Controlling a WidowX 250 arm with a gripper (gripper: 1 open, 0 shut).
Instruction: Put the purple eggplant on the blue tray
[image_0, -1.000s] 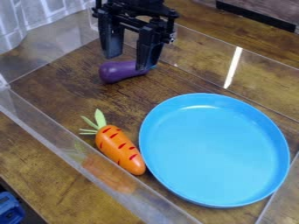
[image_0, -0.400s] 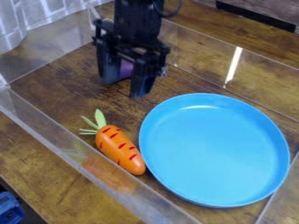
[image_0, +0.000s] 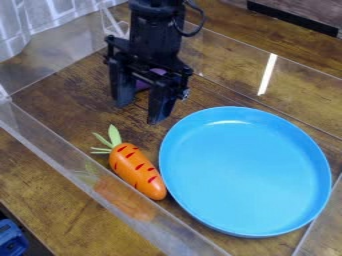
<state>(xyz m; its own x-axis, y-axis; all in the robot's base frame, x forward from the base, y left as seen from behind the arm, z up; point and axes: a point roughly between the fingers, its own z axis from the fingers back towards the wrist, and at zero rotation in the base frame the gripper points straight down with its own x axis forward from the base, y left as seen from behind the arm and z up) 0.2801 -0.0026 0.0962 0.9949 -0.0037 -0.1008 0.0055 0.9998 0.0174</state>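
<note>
Gripper (image_0: 146, 102) now in front of purple eggplant (image_0: 144, 72) at upper centre; claw state cannot be told. Blue tray (image_0: 247, 170) seen lower right, carrot (image_0: 136, 168) beside it.

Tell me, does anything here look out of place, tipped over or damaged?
Nothing stands out. The carrot lies whole beside the empty blue tray, and the claw is in front of the eggplant.

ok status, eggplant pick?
Gripper in front of eggplant, fingers not around it; closure unclear. Eggplant on table, off tray. Carrot beside tray, path clear.
</note>
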